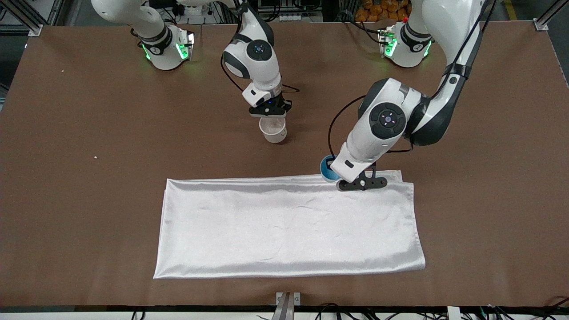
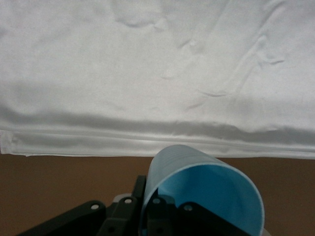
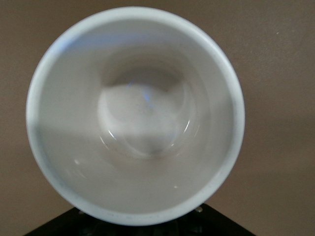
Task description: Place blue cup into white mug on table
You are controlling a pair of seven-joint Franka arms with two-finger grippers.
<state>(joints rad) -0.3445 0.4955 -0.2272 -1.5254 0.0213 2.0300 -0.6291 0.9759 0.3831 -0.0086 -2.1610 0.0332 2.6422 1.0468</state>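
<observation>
The blue cup [image 1: 327, 170] is tilted, well above the table [image 1: 89, 178] at the edge of the white cloth that lies farthest from the front camera. My left gripper [image 1: 340, 177] is shut on its wall. In the left wrist view one finger [image 2: 160, 216] is inside the blue cup [image 2: 206, 191] and the other outside, at the left gripper [image 2: 146, 216]. The white mug [image 1: 272, 129] is nearer the robots' bases, under my right gripper [image 1: 270, 114]. It fills the right wrist view [image 3: 135, 113], empty, with its rim against the right gripper [image 3: 147, 223]. Its handle is hidden.
A shiny white folded cloth [image 1: 289, 226] covers the middle of the table toward the front camera; it also shows in the left wrist view [image 2: 147, 73]. Bare brown table lies between the cup and the mug.
</observation>
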